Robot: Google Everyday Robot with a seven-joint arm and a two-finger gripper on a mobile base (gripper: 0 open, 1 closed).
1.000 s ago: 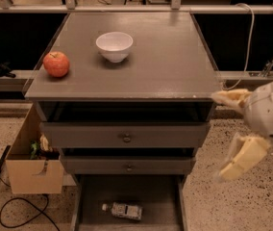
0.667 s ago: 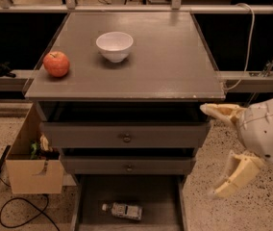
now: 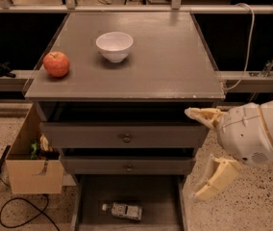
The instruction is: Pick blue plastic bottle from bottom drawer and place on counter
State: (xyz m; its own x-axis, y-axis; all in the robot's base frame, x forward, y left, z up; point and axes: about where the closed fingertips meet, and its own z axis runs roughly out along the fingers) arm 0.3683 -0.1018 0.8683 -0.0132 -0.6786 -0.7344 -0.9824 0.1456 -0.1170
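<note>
The blue plastic bottle (image 3: 123, 210) lies on its side on the floor of the open bottom drawer (image 3: 155, 201), white cap to the left. The counter (image 3: 165, 57) is the grey cabinet top above it. My gripper (image 3: 201, 153) hangs at the right of the cabinet, level with the two upper drawers, its cream fingers (image 3: 204, 115) spread wide apart and empty. It is above and to the right of the bottle, not touching it.
A white bowl (image 3: 114, 45) and a red apple (image 3: 56, 64) sit on the counter's left half. Two upper drawers with round knobs (image 3: 126, 138) are pulled slightly out. A cardboard box (image 3: 31, 167) with items stands left of the cabinet, cables on the floor.
My gripper has moved left and down, from beside the counter's right edge toward the front of the drawers. The bottle, bowl and apple have not moved.
</note>
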